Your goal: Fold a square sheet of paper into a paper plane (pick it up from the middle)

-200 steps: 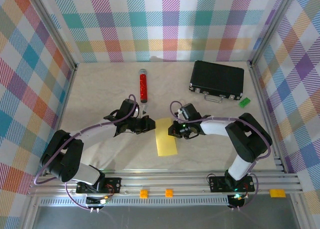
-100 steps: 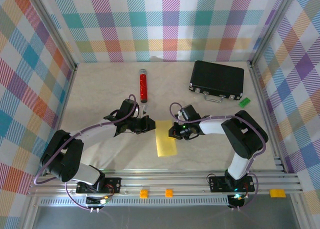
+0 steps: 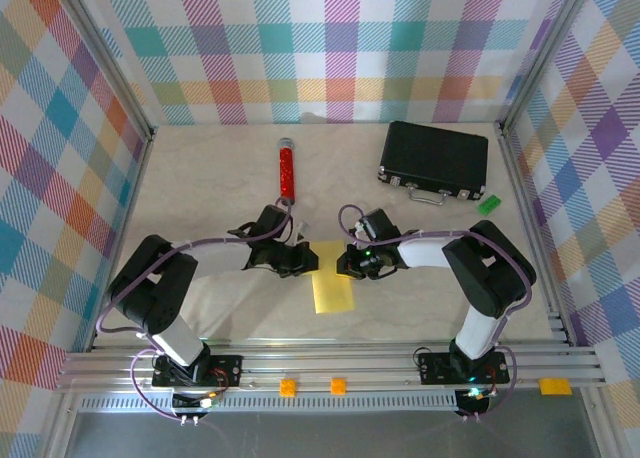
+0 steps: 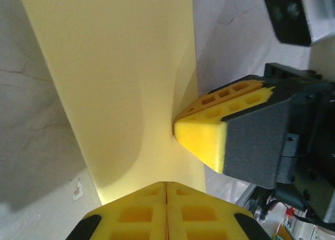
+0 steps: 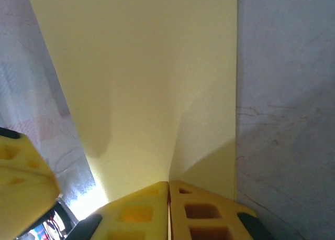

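Plaid walls in many colours close in a pale marbled counter [image 3: 200, 188], with both arms reaching from the near edge toward its middle. On the left, toward the back, a red cylinder [image 3: 286, 173] lies on the counter pointing front to back, its front end close behind the left gripper. Just in front of it the left gripper [image 3: 301, 261] sits low on the counter at the left far corner of the sheet of paper [image 3: 332, 286]. Its yellow fingers [image 4: 131, 214] are pressed together with only a thin seam between them, right at the paper's edge; whether any paper is caught in that seam cannot be told. The paper is a narrow yellow strip, lying front to back between the two grippers near the counter's centre, its near end flat on the surface. At the strip's right far corner the right gripper [image 3: 346, 264] is closed on the paper: in its own wrist view a soft crease runs straight into the seam between its fingers [image 5: 204, 214], and from the left wrist the paper puckers where that tip bites the edge. Further right, at the back, a black case [image 3: 436, 156] lies flat with its handle facing forward, and a small green block [image 3: 488, 204] sits just beside its right front corner.
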Tool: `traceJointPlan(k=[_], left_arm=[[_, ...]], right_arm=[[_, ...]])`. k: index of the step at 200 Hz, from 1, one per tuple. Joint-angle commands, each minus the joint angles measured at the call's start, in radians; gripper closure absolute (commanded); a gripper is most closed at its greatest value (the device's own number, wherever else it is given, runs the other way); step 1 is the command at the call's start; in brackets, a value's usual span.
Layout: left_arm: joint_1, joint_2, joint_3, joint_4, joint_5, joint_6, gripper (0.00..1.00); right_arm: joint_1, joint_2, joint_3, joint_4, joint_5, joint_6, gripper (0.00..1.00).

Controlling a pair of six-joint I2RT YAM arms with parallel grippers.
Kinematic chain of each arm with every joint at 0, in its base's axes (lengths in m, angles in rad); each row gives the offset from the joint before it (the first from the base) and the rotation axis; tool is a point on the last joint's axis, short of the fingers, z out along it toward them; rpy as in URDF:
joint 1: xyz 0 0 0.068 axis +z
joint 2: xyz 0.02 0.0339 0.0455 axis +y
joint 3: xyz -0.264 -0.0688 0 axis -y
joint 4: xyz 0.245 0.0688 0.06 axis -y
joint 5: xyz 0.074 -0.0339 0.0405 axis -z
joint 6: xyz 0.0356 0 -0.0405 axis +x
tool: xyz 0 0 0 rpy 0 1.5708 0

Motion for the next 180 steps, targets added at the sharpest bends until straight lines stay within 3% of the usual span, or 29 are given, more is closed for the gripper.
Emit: traceJointPlan(k=[1,86,180], left_arm=[[-0.007,0.038,0.04,0.043,-0.022,-0.008,0.92],[-0.007,0.125,0.058,0.059,-0.115,-0.03,0.93],[-0.007,0.139,0.057,0.074,-0.122,-0.061,0.93]], right_arm=[[0.0,-0.017,0.028,-0.036,-0.01,-0.028,0.88],[0.0,-0.037,0.032,-0.038,-0.031,-0.029,0.84],[0.0,0.003,0.027,0.003,-0.088,-0.022,0.83]])
